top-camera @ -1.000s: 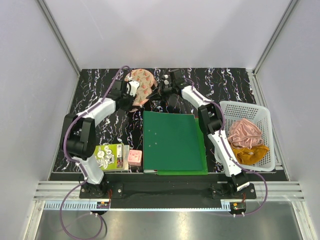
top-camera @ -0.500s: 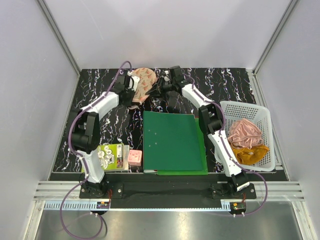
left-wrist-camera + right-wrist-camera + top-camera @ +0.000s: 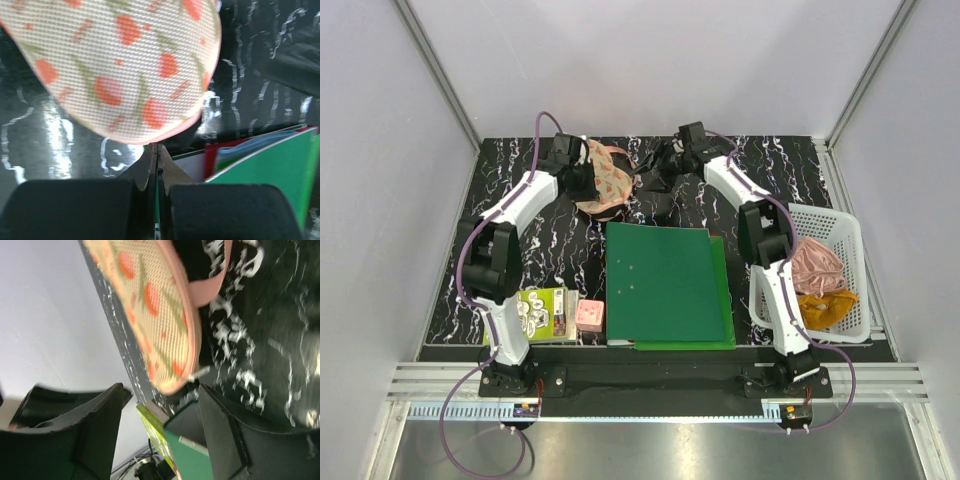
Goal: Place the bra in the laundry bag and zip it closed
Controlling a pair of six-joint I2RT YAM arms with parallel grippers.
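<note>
The laundry bag (image 3: pixel 607 180), peach mesh with red flowers, lies at the back of the table. It fills the top of the left wrist view (image 3: pixel 125 70). My left gripper (image 3: pixel 582 180) is at the bag's left side. It is shut, its fingertips (image 3: pixel 154 148) meeting right under the bag's pink rim; a pinch on the rim does not show. My right gripper (image 3: pixel 665 168) stands open just right of the bag. The bag's end (image 3: pixel 160 315) and silver zip pull (image 3: pixel 200 373) lie just beyond its spread fingers. Only dark shapes show between bag and right gripper; the bra cannot be made out.
A green folder (image 3: pixel 665 285) lies mid-table in front of the bag. At the right stands a white basket (image 3: pixel 840 225) holding a pink cloth (image 3: pixel 810 265) and a mustard cloth (image 3: pixel 825 305). A green book (image 3: pixel 540 312) and a small pink box (image 3: pixel 589 315) sit near the left arm's base.
My right gripper has opened and drawn back to the right, off the bag. My left gripper has shut and moved toward the back along the bag's left side. The bag shifted slightly.
</note>
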